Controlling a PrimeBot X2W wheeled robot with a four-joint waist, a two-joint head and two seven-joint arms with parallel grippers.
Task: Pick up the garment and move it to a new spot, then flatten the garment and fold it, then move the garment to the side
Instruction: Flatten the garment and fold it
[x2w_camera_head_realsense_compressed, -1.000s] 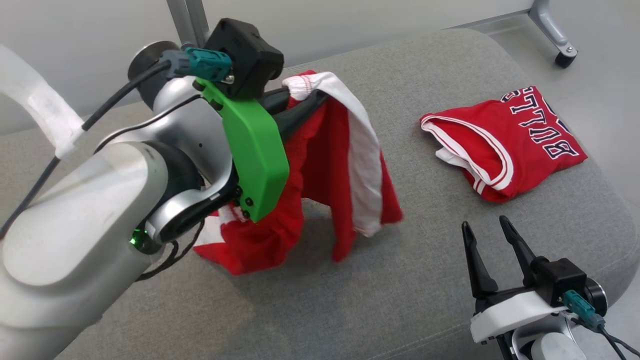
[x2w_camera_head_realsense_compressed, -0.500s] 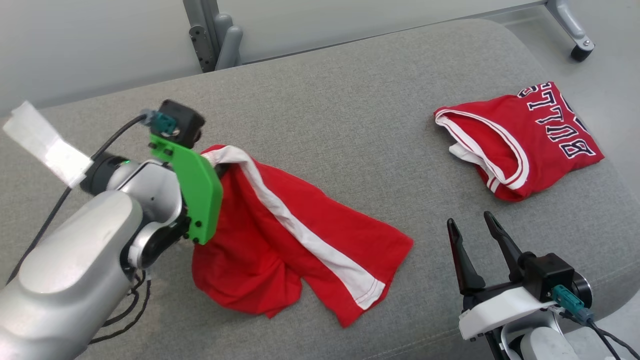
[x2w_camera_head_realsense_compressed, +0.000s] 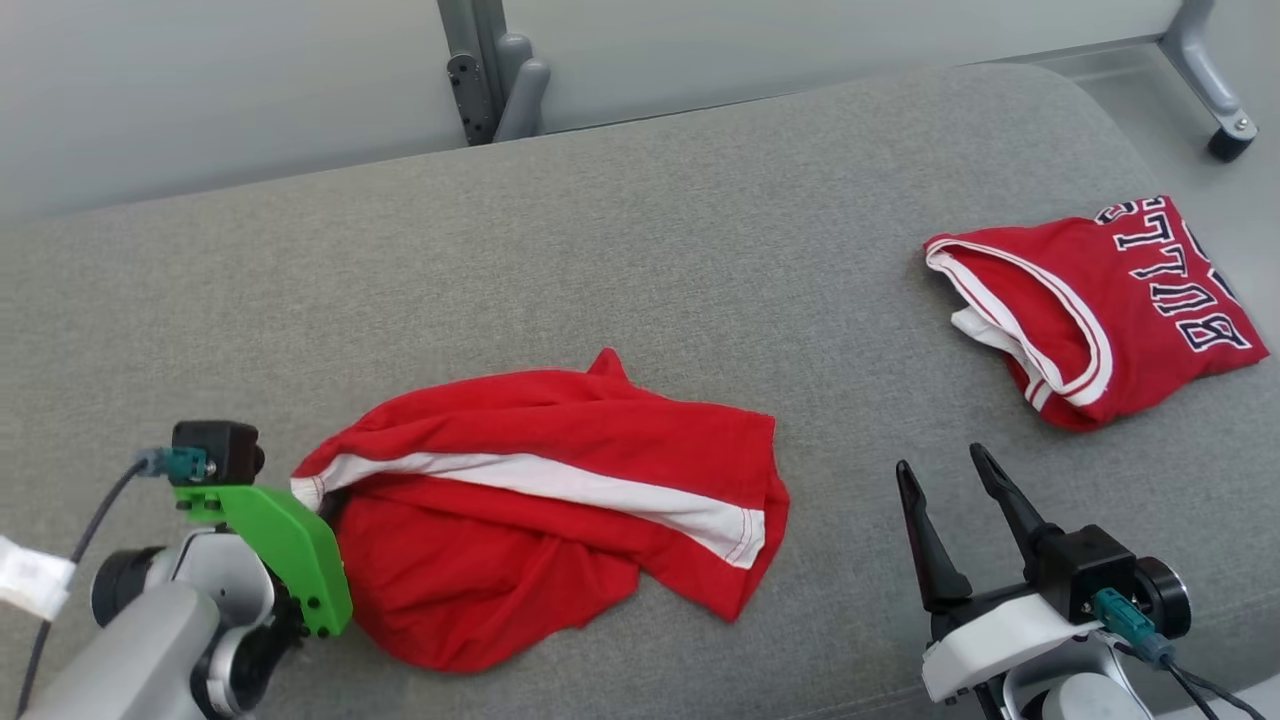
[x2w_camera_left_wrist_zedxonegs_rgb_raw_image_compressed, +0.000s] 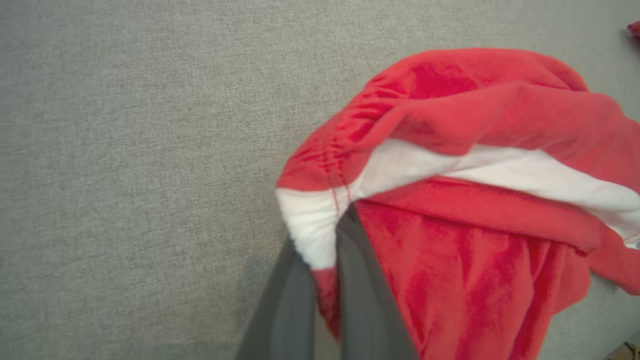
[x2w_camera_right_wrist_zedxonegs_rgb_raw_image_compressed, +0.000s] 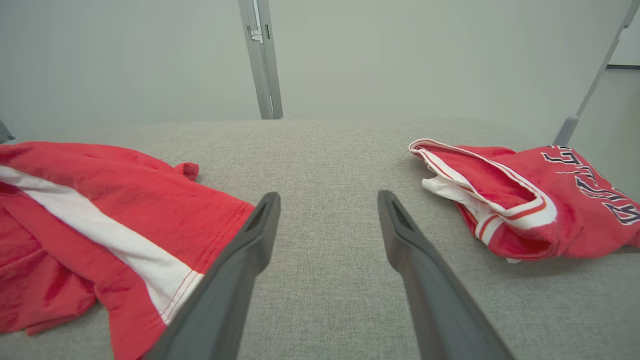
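Garment: The red shorts (x2w_camera_head_realsense_compressed: 560, 500), which have a white side stripe, are laid in a creased heap on the grey cushion (x2w_camera_head_realsense_compressed: 700, 250), at about 7 o'clock from the centre of the head view.
Left gripper: The left gripper (x2w_camera_left_wrist_zedxonegs_rgb_raw_image_compressed: 322, 235) is seen low at 8 o'clock in the head view. It is closed tight on the white end of the stripe at the shorts' 9 o'clock edge, and in the left wrist view the cloth is pinched between its two fingers.
Right gripper: The right gripper (x2w_camera_head_realsense_compressed: 940, 458) is held at 4 o'clock with its fingers spread wide and nothing between them.
Other cloth: A folded jersey (x2w_camera_head_realsense_compressed: 1100, 310) is seen at 3 o'clock, well apart from the shorts.
Just changed: A second ago the shorts were hung in the air from the raised left gripper. Half a second ago they were half lowered, and now they are set down along their whole length. The head camera has also been shifted, so the jersey's drift in the picture is not taken as a move.
Meaning for task: The move to a new spot is judged all but done, with only the release left. Flattening is judged next, since cloth is bunched below the stripe. Folding and moving aside are not yet begun.
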